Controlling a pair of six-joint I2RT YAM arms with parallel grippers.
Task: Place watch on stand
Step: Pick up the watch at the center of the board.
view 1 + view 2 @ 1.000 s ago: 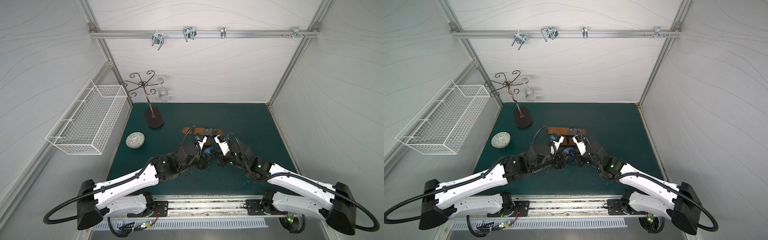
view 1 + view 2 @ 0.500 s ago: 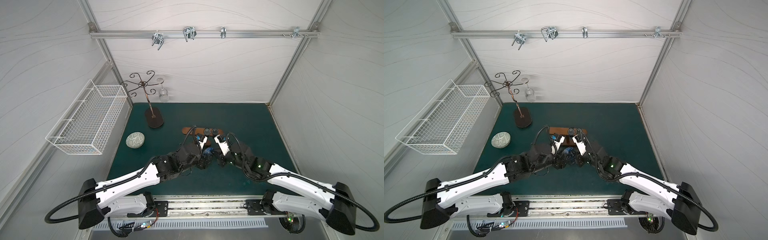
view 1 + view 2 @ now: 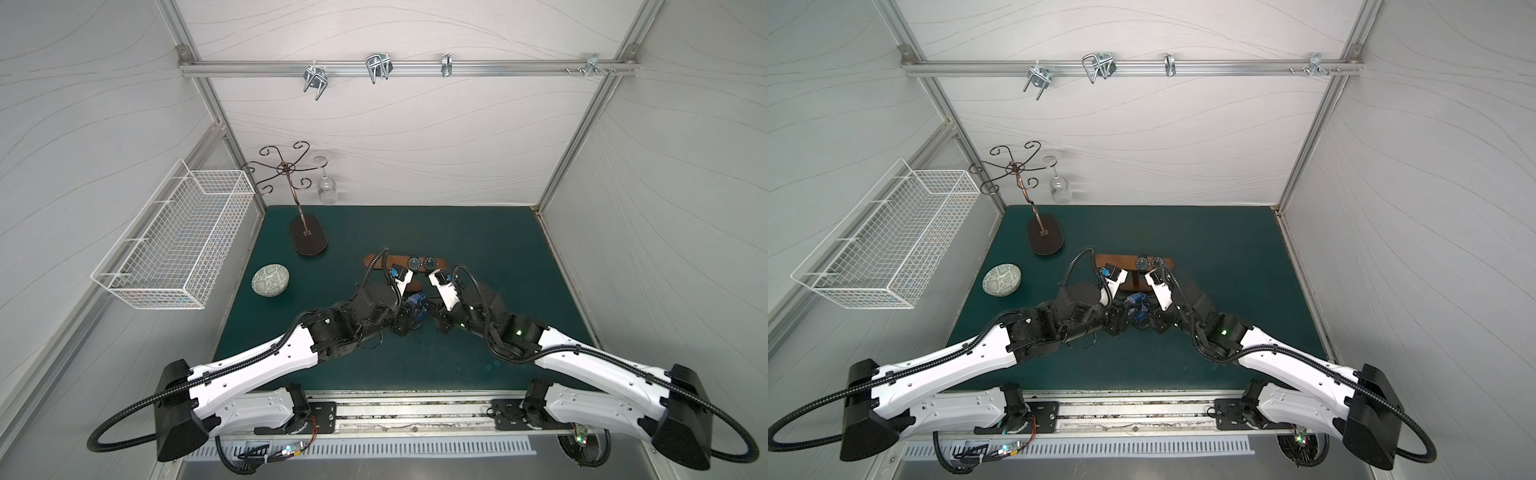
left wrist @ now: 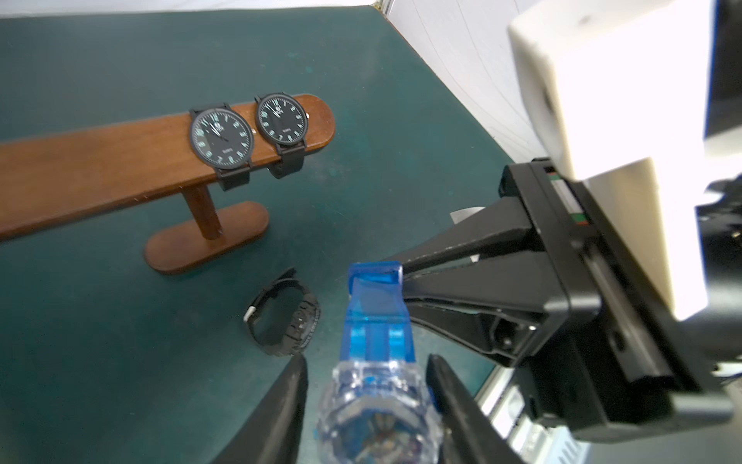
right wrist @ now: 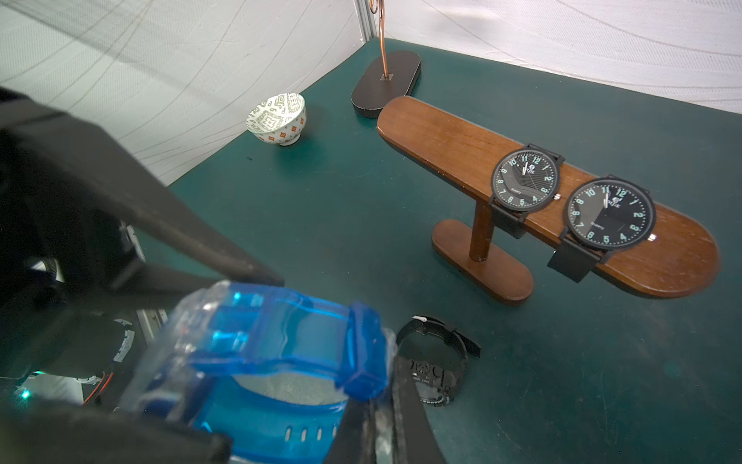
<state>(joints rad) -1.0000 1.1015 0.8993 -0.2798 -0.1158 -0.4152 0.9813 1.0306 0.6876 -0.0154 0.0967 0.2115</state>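
Note:
A blue translucent watch point(image 4: 375, 321) with a clear case hangs above the green mat between my two grippers, seen in both top views point(image 3: 417, 300) point(image 3: 1138, 301). My right gripper point(image 5: 381, 405) is shut on its strap end point(image 5: 361, 353). My left gripper point(image 4: 366, 361) is open, its jaws close on either side of the clear case, one touching and a thin gap at the other. The brown wooden stand point(image 4: 100, 160) point(image 5: 453, 140) point(image 3: 376, 262) stands just behind, with two black round-faced watches point(image 4: 221, 138) point(image 4: 282, 119) on one end of its crossbar.
A black digital watch point(image 4: 287, 317) point(image 5: 433, 361) lies on the mat below the grippers, by the stand's base. A patterned bowl point(image 3: 270, 281) sits at the left. A tall dark rack point(image 3: 307, 237) with a hanging glass point(image 3: 327, 189) stands back left. A wire basket point(image 3: 178, 237) hangs on the left wall.
The left jaws have narrowed around the blue watch's case. Both arms have stayed almost where they were, and the right grip on the strap is unchanged.

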